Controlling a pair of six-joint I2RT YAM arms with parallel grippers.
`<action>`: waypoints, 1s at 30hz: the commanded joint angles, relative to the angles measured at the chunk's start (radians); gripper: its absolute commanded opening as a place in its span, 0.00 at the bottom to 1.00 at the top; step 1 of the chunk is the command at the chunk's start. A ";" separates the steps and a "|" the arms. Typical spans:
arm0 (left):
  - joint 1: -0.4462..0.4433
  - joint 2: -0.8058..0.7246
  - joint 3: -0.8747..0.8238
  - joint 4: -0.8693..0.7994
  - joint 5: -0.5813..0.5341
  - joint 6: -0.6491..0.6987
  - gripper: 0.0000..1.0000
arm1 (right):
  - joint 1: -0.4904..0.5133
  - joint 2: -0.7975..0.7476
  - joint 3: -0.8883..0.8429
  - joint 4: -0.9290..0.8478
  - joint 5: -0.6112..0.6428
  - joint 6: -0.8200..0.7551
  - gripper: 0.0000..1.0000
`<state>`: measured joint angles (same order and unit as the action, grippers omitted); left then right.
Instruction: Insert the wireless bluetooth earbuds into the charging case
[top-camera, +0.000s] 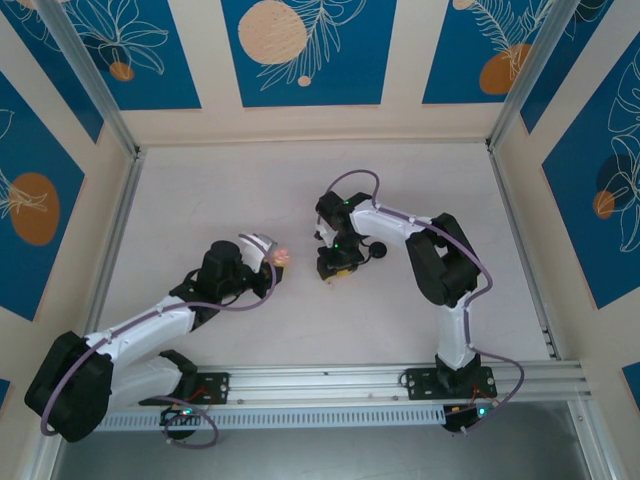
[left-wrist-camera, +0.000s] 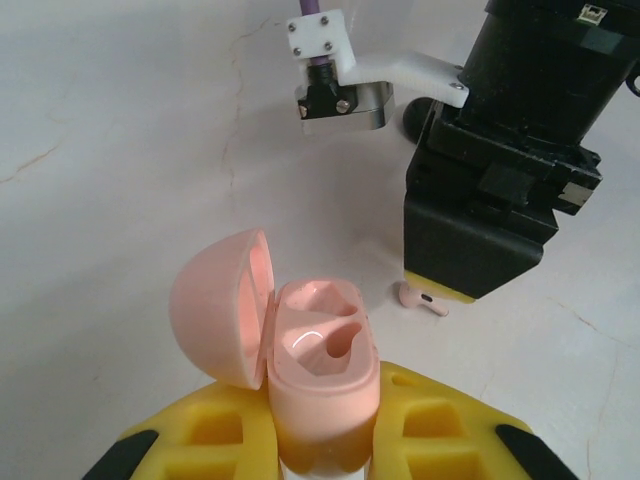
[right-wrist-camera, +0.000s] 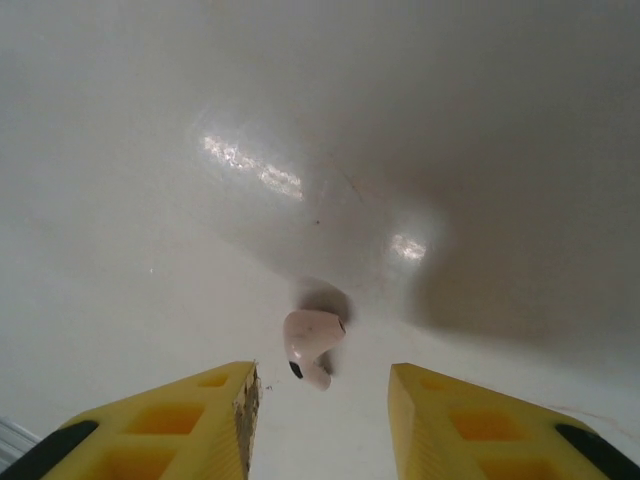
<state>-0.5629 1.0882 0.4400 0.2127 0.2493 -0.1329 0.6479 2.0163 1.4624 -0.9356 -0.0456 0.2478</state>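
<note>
Right hand (right-wrist-camera: 322, 385) straddles earbud (right-wrist-camera: 312, 338); black puck (top-camera: 378, 252) near.

Two arms: left arm (top-camera: 140, 335), right arm (top-camera: 445, 265). Two tools: left tool (top-camera: 272, 258), right tool (right-wrist-camera: 320, 420). One pink charging case (left-wrist-camera: 320, 370). One pink earbud (right-wrist-camera: 312, 345) in sight. One black round puck (top-camera: 378, 252). One worktop (top-camera: 250, 180).

White table (top-camera: 300, 190), faintly veined; blue panels (top-camera: 308, 50) with orange discs and white leaves around it; small black puck (top-camera: 378, 251) on it; metal rail (top-camera: 330, 380) along the near edge.
</note>
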 joint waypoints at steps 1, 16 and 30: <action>0.014 -0.007 -0.006 -0.018 -0.006 -0.006 0.11 | 0.015 0.031 0.039 -0.032 0.010 0.009 0.39; 0.014 -0.002 0.009 -0.043 0.003 0.006 0.11 | 0.035 0.094 0.061 -0.043 0.034 0.019 0.30; 0.014 -0.001 0.017 -0.068 -0.002 0.010 0.11 | 0.045 0.063 0.047 -0.076 0.030 0.083 0.31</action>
<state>-0.5629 1.0885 0.4400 0.1528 0.2493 -0.1291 0.6819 2.0857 1.5047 -0.9577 -0.0067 0.2966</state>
